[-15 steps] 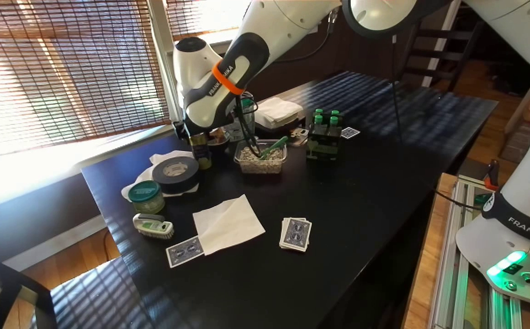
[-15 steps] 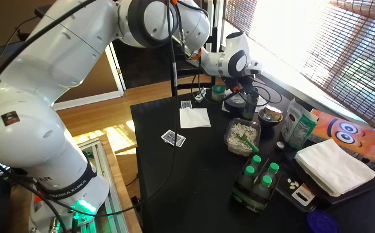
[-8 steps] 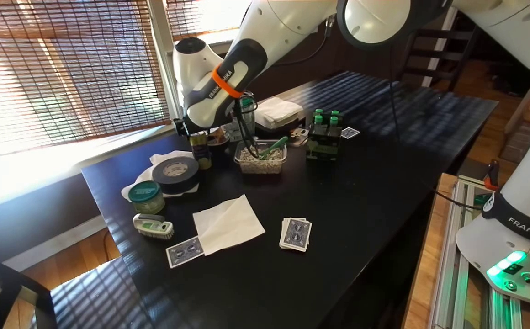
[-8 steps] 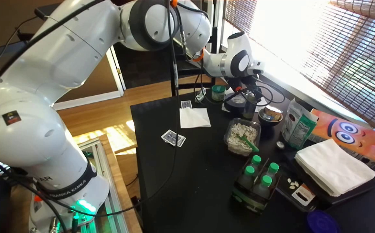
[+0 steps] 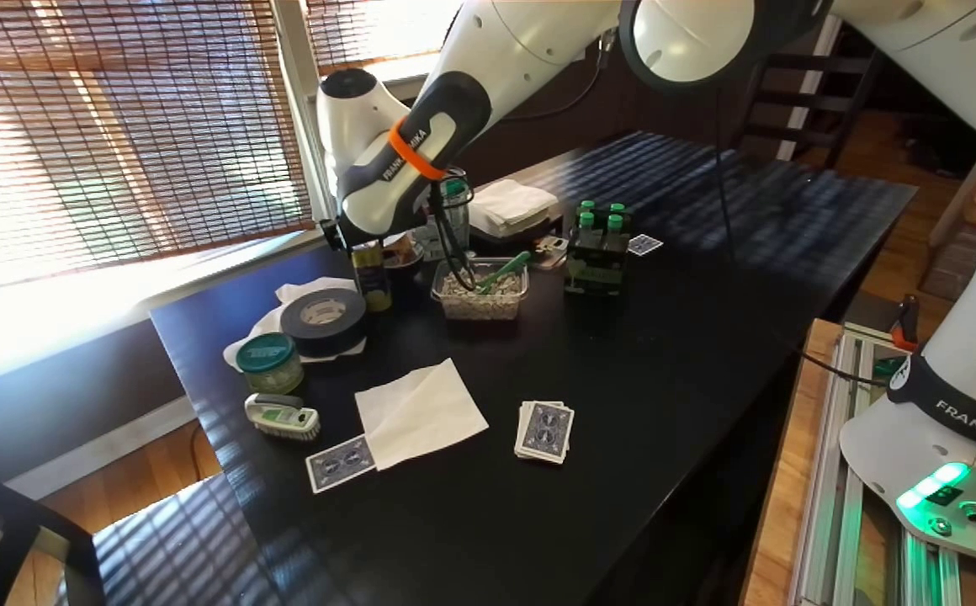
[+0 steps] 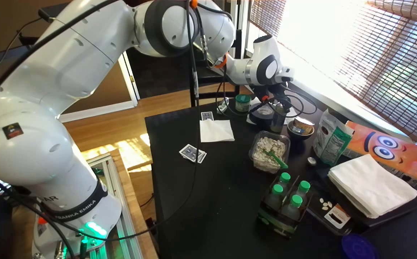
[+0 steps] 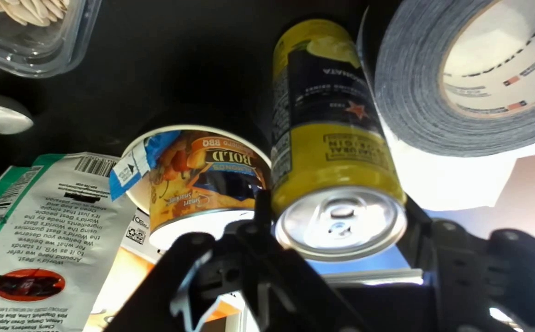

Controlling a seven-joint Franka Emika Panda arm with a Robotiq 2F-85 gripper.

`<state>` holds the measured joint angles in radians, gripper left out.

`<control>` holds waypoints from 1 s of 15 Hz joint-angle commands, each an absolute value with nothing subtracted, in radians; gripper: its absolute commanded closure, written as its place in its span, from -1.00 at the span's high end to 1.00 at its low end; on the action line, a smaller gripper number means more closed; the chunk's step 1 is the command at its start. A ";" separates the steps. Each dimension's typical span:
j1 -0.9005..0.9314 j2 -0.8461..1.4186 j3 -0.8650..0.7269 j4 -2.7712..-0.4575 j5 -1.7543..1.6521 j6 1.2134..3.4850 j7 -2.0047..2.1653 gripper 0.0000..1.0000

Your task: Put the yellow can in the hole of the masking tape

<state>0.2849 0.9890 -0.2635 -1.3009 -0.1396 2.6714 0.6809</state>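
Note:
The yellow can [image 7: 350, 143] is a drinks can with a dark blue label and silver lid. It stands upright on the black table and also shows in both exterior views [image 5: 376, 290] [image 6: 276, 120]. My gripper [image 7: 339, 205] is over its top with one finger on each side. Both fingers touch the can's sides and look shut on it. The tape [image 7: 410, 92] is a thick dark grey roll with a pale inner core. It lies flat on a white napkin close beside the can, also in both exterior views [image 5: 324, 330] [image 6: 260, 117]. Its hole holds nothing.
A bowl with an almond can [image 7: 207, 175] stands close to the can's other side. A clear tub of flakes [image 5: 480, 303], a bag [image 6: 332, 138], bottles [image 6: 284, 212] and a teal-lidded jar [image 5: 271, 366] stand nearby. Cables hang from the wrist. The window sill is close behind.
The arm shifted slightly in the first half second and then stayed almost still. The can has moved very slightly to the right in an exterior view. The tape has not moved.

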 commanded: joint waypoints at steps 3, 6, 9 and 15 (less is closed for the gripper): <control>0.264 0.944 -0.251 -1.270 -0.130 2.626 0.643 -0.25; 0.252 0.909 -0.229 -1.270 -0.123 2.634 0.611 -0.25; 0.257 0.869 -0.198 -1.290 -0.123 2.643 0.569 -0.25; 0.277 0.806 -0.132 -1.347 -0.122 2.668 0.496 -0.25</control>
<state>0.2685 0.8679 -0.1585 -1.2807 -0.1395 2.6602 0.5521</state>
